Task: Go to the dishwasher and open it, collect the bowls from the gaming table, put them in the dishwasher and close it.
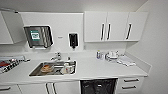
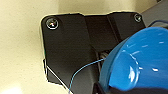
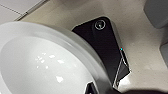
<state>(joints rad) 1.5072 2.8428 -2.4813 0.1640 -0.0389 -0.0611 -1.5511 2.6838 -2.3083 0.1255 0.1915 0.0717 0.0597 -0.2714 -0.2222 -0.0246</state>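
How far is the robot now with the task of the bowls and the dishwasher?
Done: the dishwasher under the counter looks open, showing its dark inside. In hand: a blue bowl looms close in the left wrist view and a white bowl in the right, apparently carried. Left: racking both bowls and closing the dishwasher.

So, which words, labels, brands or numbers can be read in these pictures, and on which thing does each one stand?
None can be read.
Paper towel dispenser: a green label on its front, too blurred to read.
Wall panel: a small dark mark, too small to read.
Soap dispenser: no text visible.
Blue bowl and white bowl: no print visible.
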